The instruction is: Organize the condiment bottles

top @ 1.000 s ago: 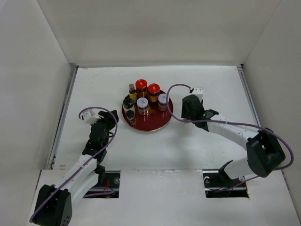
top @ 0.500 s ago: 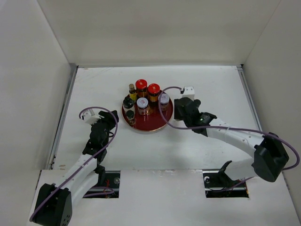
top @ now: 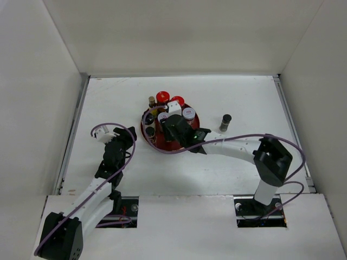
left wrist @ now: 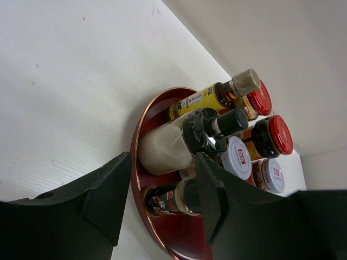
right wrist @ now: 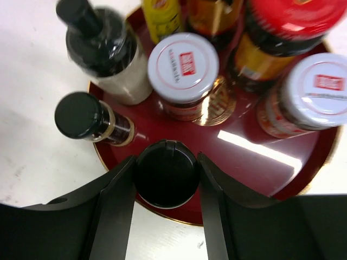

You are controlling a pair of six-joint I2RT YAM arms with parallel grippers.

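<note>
A round red tray [top: 162, 149] holds several condiment bottles: red-capped amber jars [top: 162, 97], white-lidded jars [top: 188, 113], a slim yellowish bottle [top: 152, 103] and small dark bottles. My right gripper [top: 172, 132] hangs over the tray. In the right wrist view it [right wrist: 165, 169] is shut on a black-capped bottle [right wrist: 165, 173] at the tray's near rim [right wrist: 260, 162], beside a small black-capped bottle [right wrist: 84, 115] and a white-lidded jar [right wrist: 183, 64]. My left gripper [top: 130, 136] is open and empty left of the tray; its wrist view [left wrist: 162, 158] faces a small dark bottle [left wrist: 173, 200].
One dark black-capped bottle [top: 225, 122] stands alone on the white table, right of the tray. White walls enclose the table at the back and both sides. A larger white-bodied, black-capped bottle [left wrist: 162, 149] stands at the tray's left edge.
My right gripper has swept left from the table's right side to over the tray. The lone dark bottle now stands uncovered where it was. The left arm has not moved.
</note>
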